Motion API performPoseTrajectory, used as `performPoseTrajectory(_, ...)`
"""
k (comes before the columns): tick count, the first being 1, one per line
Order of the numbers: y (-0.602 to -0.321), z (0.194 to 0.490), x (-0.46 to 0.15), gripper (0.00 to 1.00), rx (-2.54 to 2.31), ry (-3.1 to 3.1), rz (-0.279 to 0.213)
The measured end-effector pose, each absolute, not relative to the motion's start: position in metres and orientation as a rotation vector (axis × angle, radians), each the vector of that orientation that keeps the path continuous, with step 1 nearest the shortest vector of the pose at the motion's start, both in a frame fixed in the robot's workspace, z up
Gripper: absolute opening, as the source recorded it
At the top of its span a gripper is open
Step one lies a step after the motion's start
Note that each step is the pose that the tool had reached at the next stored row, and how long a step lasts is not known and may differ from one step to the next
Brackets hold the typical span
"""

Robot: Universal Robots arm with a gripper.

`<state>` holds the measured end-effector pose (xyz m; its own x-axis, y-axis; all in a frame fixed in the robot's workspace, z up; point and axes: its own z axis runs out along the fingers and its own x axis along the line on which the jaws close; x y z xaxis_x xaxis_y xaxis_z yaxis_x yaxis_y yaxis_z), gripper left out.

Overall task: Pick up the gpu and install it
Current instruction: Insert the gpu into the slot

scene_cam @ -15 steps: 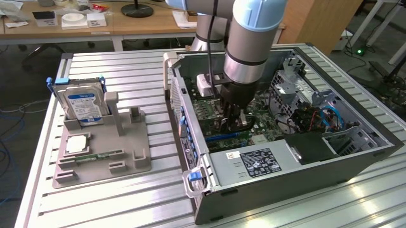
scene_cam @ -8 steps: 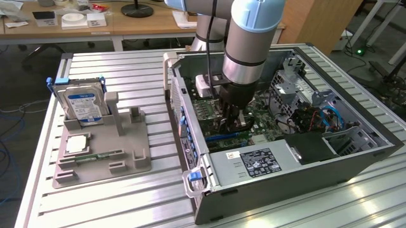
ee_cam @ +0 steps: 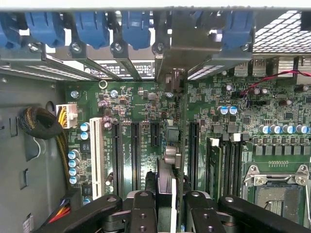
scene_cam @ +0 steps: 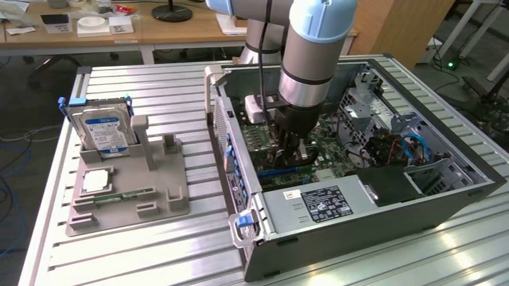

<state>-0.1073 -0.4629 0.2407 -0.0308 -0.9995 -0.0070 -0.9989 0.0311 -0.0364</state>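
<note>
The pincer (ee_cam: 167, 201) was clamped on the gpu (ee_cam: 171, 150), the card edge-on between its fingers (ee_cam: 143, 211) and running out ahead of them inside the computer case (scene_cam: 358, 238). Just beyond the card lay the motherboard (ee_cam: 228, 121), dark slots (ee_cam: 135, 145) flanking it (whether its edge had met one, I couldn't tell), and farthest from the pincer stood the blue latches (ee_cam: 92, 26). Install step in hand, I judged: it called for the card square over its slot and a straight, even press.

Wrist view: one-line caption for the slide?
Gripper holds the gpu edge-on at the expansion slots of the motherboard, bracket end toward the blue clips.
</note>
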Motion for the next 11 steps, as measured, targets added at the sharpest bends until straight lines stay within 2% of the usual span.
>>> performPoseTrajectory(11, -0.463, 0.2367, -0.1073, 0.28, -2.166, 2.234, -0.033)
